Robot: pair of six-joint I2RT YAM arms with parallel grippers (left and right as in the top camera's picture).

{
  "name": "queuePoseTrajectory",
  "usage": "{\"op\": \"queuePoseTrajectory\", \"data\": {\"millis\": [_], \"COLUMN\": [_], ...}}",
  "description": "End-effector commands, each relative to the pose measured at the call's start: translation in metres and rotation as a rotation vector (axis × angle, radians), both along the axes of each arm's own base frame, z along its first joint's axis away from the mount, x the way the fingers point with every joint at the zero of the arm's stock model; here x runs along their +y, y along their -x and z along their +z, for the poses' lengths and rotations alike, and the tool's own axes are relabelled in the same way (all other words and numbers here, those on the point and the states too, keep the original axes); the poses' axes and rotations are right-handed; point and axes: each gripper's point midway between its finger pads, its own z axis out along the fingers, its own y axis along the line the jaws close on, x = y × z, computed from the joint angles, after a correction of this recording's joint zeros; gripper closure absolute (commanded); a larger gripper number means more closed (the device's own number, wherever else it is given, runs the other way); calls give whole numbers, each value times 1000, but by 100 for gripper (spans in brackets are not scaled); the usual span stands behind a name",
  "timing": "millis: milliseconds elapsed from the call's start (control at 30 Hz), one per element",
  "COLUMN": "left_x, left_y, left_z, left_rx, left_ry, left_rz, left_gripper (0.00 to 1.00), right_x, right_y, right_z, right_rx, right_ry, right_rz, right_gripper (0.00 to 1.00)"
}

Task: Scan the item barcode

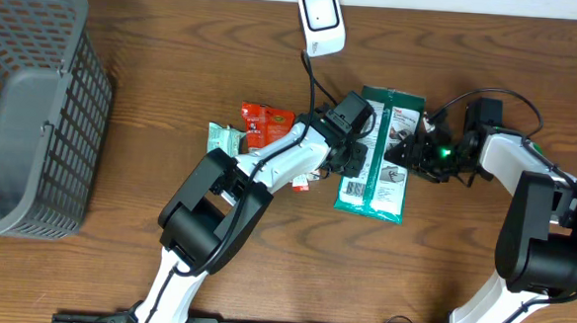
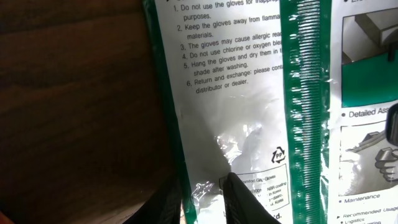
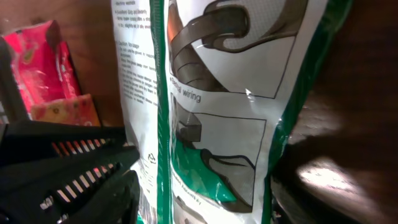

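The item is a green-and-white glove package (image 1: 375, 171) lying flat mid-table, its printed back up (image 2: 249, 81) (image 3: 211, 93). A barcode shows on its lower left part. My left gripper (image 1: 353, 155) (image 2: 204, 184) is partly open at the package's left edge, one finger over it and one under. My right gripper (image 1: 409, 151) (image 3: 202, 186) is open, its fingers (image 3: 118, 199) standing on either side of the package's right part. A white scanner (image 1: 320, 23) stands at the far edge of the table, with a cable running toward the arms.
A red snack packet (image 1: 264, 124) (image 3: 43, 62) and a pale green packet (image 1: 223, 138) lie just left of the package under my left arm. A grey wire basket (image 1: 29, 108) fills the table's left end.
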Motion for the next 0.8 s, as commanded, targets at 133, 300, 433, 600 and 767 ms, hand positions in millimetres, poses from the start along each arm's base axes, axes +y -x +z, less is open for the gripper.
{"op": "queuePoseTrajectory", "data": {"millis": [133, 300, 433, 600, 767], "left_x": [8, 8, 8, 7, 6], "left_y": [12, 12, 12, 13, 13], "left_z": [-31, -31, -31, -31, -31], "left_rx": [53, 53, 53, 53, 53], "left_ry": [-63, -63, -63, -63, -63], "left_rz": [-7, -7, -7, -8, -11], "left_gripper": [75, 75, 75, 75, 75], "right_x": [6, 13, 22, 31, 32], "right_y": [19, 19, 19, 18, 17], "right_z": [-25, -25, -25, -24, -24], "right_rx": [51, 31, 17, -1, -6], "right_ry": [-21, -17, -15, -12, -11], "right_rz": [12, 48, 77, 103, 106], "right_gripper": [45, 47, 47, 49, 54]}}
